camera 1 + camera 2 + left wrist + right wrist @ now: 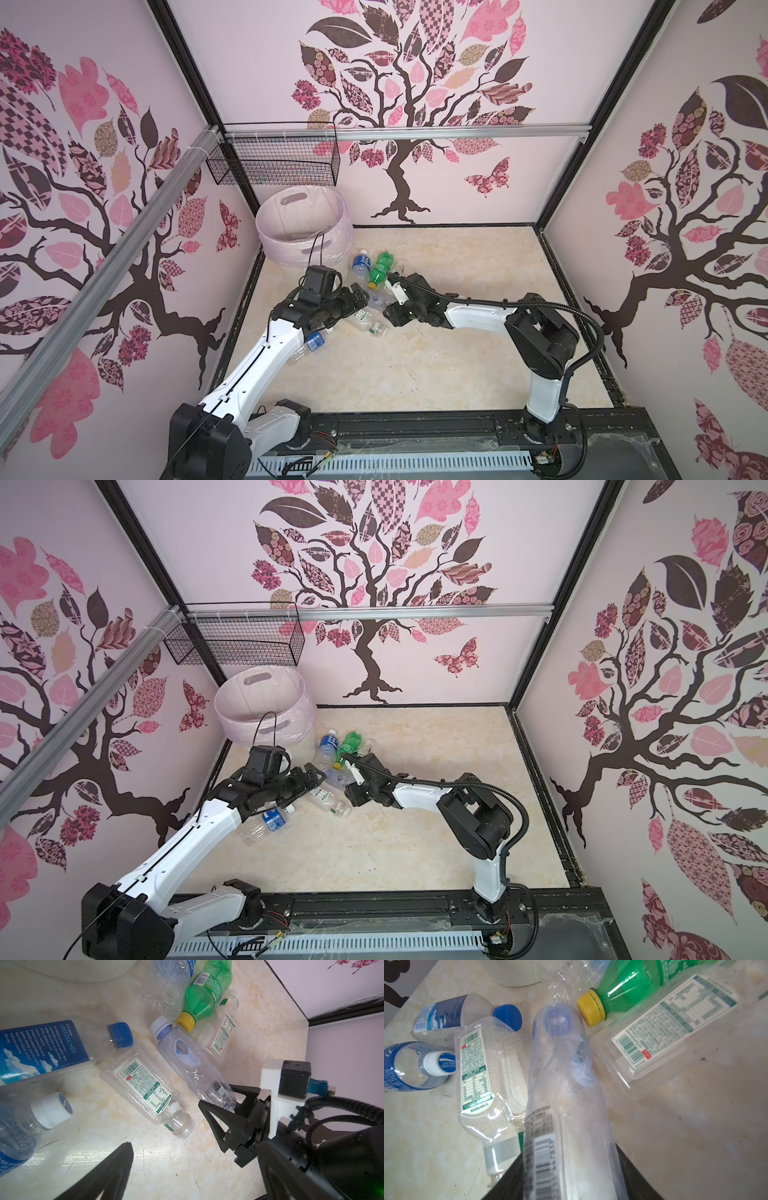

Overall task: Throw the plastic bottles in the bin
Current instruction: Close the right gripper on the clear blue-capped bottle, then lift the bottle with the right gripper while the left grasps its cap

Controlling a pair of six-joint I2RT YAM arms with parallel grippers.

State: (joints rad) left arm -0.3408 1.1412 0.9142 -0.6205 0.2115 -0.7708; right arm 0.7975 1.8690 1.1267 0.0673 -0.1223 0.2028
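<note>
Over in the far corner sits the bin (266, 224), a pale pink tub with its thin liner, and a black wire basket (274, 166) hangs on the wall above it. The plastic bottles (328, 800) lie on the floor (415, 353) in a loose cluster on the arms' side of the bin.

Closest in is a clear blue-label bottle (360, 266), just beside the bin's wall. The green bottle (379, 270) with the yellow cap lies right alongside it, and a square bottle (220, 1036) with a green-white label is tucked on the green one's side away from the bin.

Now the right gripper (216, 1095): its two black fingers sit either side of the base end of the violet-necked bottle (187, 1057), both pressed against the plastic, so it's clamped on. That bottle's white cap points back toward the bin, just beside the yellow cap. Whether the bottle is clear of the floor, I can't tell.

The left gripper (359, 293) hovers over the cluster with its jaws spread wide and nothing between them. Farther from the bin lie a second square bottle (143, 1088), a blue-capped bottle (52, 1049) and a white-capped bottle (415, 1066).
</note>
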